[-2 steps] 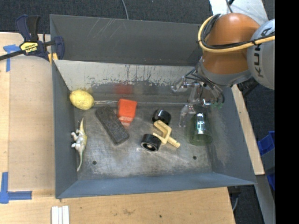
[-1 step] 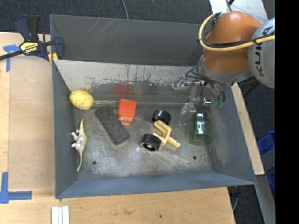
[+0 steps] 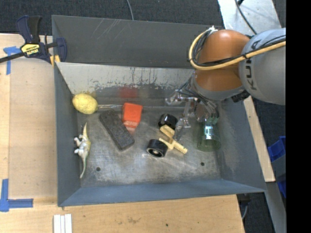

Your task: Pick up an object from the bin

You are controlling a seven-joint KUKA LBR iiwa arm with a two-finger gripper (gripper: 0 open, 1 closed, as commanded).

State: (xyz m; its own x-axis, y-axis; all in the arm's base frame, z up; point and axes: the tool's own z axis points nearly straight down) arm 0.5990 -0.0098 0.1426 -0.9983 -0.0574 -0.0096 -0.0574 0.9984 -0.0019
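Note:
My gripper hangs low over the right part of the bin, under the arm's orange cover. Just to its right a clear green bottle lies against the right wall, its upper end hidden under the gripper. Right below and left of the gripper lies a wooden toy axle with black wheels. An orange block sits further left, in the middle.
A dark grey oblong block lies slantwise beside the orange block. A yellow lemon rests at the left wall, and a pale toy dinosaur lies below it. The arm covers the bin's right back corner.

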